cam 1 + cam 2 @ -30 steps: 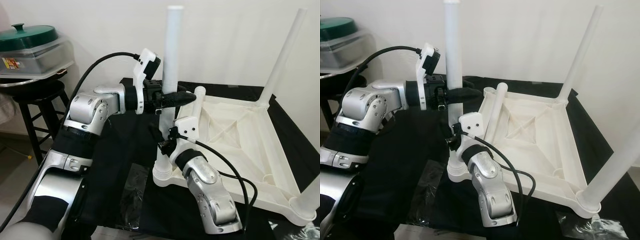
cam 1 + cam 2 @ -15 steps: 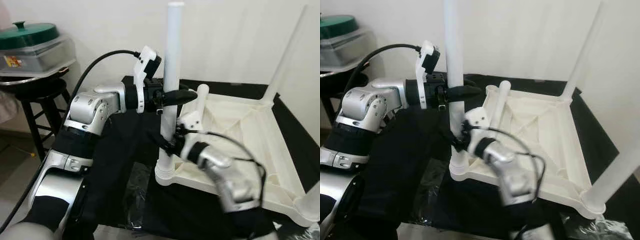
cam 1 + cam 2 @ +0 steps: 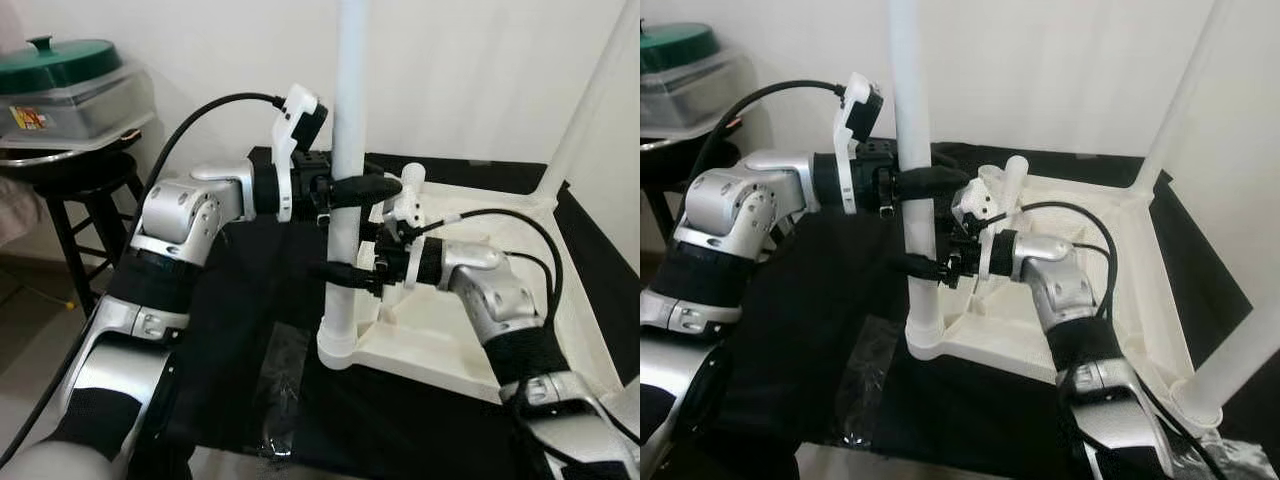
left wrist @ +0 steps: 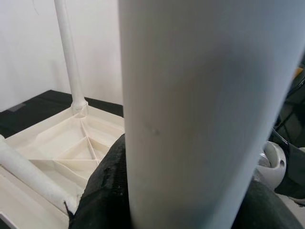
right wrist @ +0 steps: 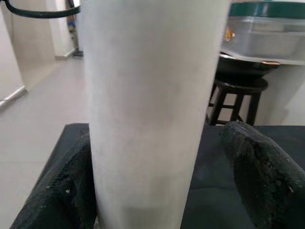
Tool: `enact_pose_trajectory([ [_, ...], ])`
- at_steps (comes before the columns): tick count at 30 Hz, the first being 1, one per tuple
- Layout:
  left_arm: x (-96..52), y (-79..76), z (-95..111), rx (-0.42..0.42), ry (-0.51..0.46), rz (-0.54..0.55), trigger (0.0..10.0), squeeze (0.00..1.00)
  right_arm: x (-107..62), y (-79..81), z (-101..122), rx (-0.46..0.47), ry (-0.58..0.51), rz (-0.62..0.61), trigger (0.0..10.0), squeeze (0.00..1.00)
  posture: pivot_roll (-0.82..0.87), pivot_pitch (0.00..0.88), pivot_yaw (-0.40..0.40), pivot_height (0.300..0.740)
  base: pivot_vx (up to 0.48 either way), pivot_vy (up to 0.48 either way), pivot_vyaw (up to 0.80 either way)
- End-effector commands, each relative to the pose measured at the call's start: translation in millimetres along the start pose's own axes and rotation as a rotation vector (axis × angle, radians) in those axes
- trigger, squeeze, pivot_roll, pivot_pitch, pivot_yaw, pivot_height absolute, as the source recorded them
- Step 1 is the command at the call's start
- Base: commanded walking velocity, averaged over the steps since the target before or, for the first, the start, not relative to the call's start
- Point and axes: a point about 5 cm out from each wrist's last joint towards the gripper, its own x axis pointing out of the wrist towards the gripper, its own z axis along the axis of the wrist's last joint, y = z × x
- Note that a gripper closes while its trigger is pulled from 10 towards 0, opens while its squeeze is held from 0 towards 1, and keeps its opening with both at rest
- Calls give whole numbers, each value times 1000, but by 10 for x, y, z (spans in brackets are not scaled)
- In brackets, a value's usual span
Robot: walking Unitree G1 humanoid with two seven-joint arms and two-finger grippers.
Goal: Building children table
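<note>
— Where is the children's table (image 3: 470, 330)?

— It lies upside down on a black cloth (image 3: 240, 300), white underside up, ribs showing. One white leg (image 3: 348, 150) stands upright in the near corner socket on the robot's left. Another leg (image 3: 590, 100) rises from the far corner on its right, and a third (image 3: 1240, 350) leans up at the near right corner.

— And the left hand (image 3: 365, 188)?

— It reaches in from the left and holds the upright leg fairly high up, black fingers clamped on either side of it. In the left wrist view the leg (image 4: 190, 109) sits tight between them.

— The right hand (image 3: 345, 272)?

— Lower on the same leg, a finger on each side. In the right wrist view one finger (image 5: 64, 191) touches the leg; the other (image 5: 257, 167) stands slightly off it, so the grip is loose.

— Anything else?

— A dark stool (image 3: 85, 200) on the far left carries a lidded container (image 3: 70, 85) with a green lid.
</note>
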Motion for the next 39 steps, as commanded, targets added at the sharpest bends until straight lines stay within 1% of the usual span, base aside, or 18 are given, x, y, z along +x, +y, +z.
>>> enact_pose_trajectory([
  [1, -6, -23, -70, -28, 33, -29, 0, 0, -81, -82, 23, -2, 1, -45, 10000, 0, 58, 0, -2, 740, 0, 0, 0],
  [2, -7, -23, -69, -27, 34, -31, 0, 0, -73, -83, 8, 8, -7, -44, 0, 0, 58, 0, -1, 740, 0, 0, 0],
  [11, 2, -28, -69, -27, 36, -39, 0, 0, -106, -102, -62, 15, -26, 4, 0, 0, 54, 0, 3, 740, 0, 0, 0],
  [20, 21, -26, -76, -24, 30, -35, 0, 0, -216, -121, -143, 15, -27, -32, 0, 0, 45, 0, 6, 740, 0, 0, 0],
  [21, 24, -23, -75, -22, 28, -30, 3843, 0, -223, -124, -152, 12, -25, -40, 0, 0, 45, 0, 6, 740, 0, 0, 0],
  [22, 24, -23, -75, -22, 28, -30, 3843, 0, -223, -124, -152, 12, -25, -40, 0, 0, 45, 0, 6, 740, 0, 0, 0],
  [23, 20, -22, -71, -14, 26, -28, 9804, 1000, -228, -129, -184, 3, 3, -79, 0, 0, 44, 0, 6, 740, 0, 0, 0],
  [25, 15, -35, -56, -13, 14, -25, 10000, 1000, -203, -97, -277, -10, 52, -177, 0, 0, 42, 0, -9, 740, 0, 0, 0],
  [26, 15, -35, -56, -13, 14, -25, 10000, 1000, -203, -97, -277, -10, 52, -177, 0, 0, 42, 0, -9, 740, 0, 0, 0],
  [27, 11, -32, -54, -16, 11, -14, 10000, 1000, -158, -51, -350, 12, 70, -251, 0, 0, 46, 0, -34, 740, 0, 0, 0],
  [28, 11, -32, -54, -16, 11, -14, 10000, 1000, -158, -51, -350, 12, 70, -251, 0, 0, 46, 0, -34, 740, 0, 0, 0],
  [29, 8, -28, -56, -19, 10, -7, 10000, 1000, -108, -18, -408, 43, 68, -339, 0, 0, 46, 0, -34, 740, 0, 0, 0],
  [30, -10, -15, -55, -19, 12, 11, 10000, 1000, 6, 160, -587, 108, 45, -708, 0, 0, 57, 0, -57, 740, 0, 0, 0],
  [31, -42, 13, -63, -31, 10, 34, 10000, 1000, 153, 505, -820, 198, 67, -862, 0, 0, 67, 0, -20, 740, 0, 0, 0],
  [32, -42, 13, -63, -31, 10, 34, 10000, 1000, 153, 505, -820, 198, 67, -862, 0, 0, 67, 0, -20, 740, 0, 0, 0],
  [33, -70, 33, -77, -37, 12, 48, 10000, 1000, 278, 759, -937, 264, 64, -913, 0, 0, 60, 0, -17, 740, 0, 0, 0],
  [34, -81, 37, -94, -39, 23, 45, 10000, 0, 313, 835, -965, 300, 52, -937, 0, 0, 49, 0, 0, 740, 0, 0, 0],
  [39, -93, 12, -131, -46, 36, 14, 10000, 0, 235, 654, -902, 244, 58, -894, 0, 0, 36, 0, -18, 740, 0, 0, 0],
])
